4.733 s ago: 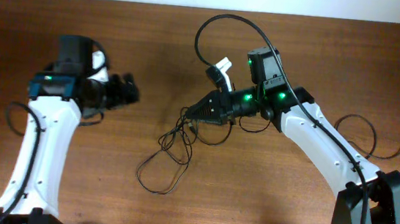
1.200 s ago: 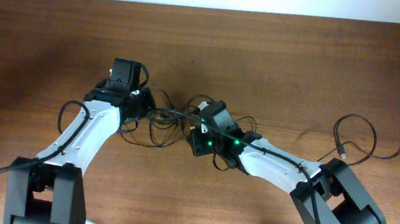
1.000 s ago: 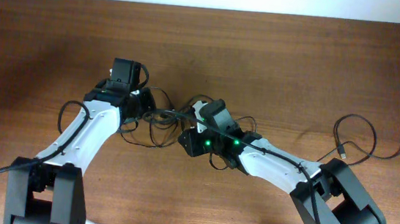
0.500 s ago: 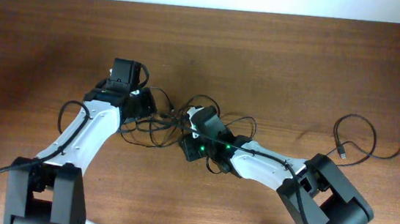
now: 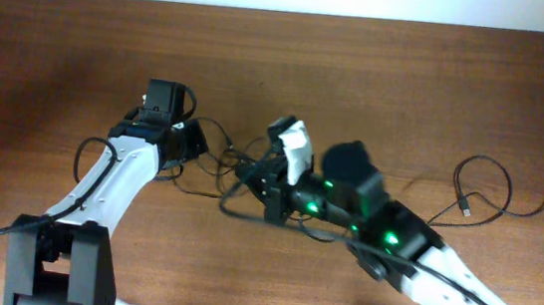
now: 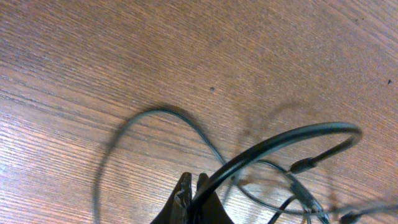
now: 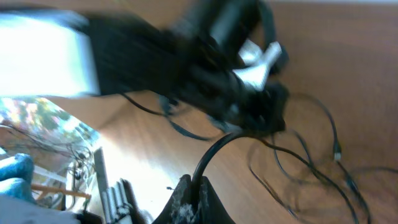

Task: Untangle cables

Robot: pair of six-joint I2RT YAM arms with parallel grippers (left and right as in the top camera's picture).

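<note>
Looks like the pulling-apart stage: left gripper (image 6: pixel 193 182) and right gripper (image 7: pixel 193 184) each pinch a strand of the cables (image 6: pixel 292 134). Next, ease them apart slowly, I'd guess.

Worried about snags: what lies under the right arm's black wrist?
Loops of thin black cables poke out beneath it on the brown wooden table; where they cross underneath is covered.

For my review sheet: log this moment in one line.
thin black knotted cables: tangled in one bunch | left jaws: shut on one strand | right jaws: shut on one strand
</note>
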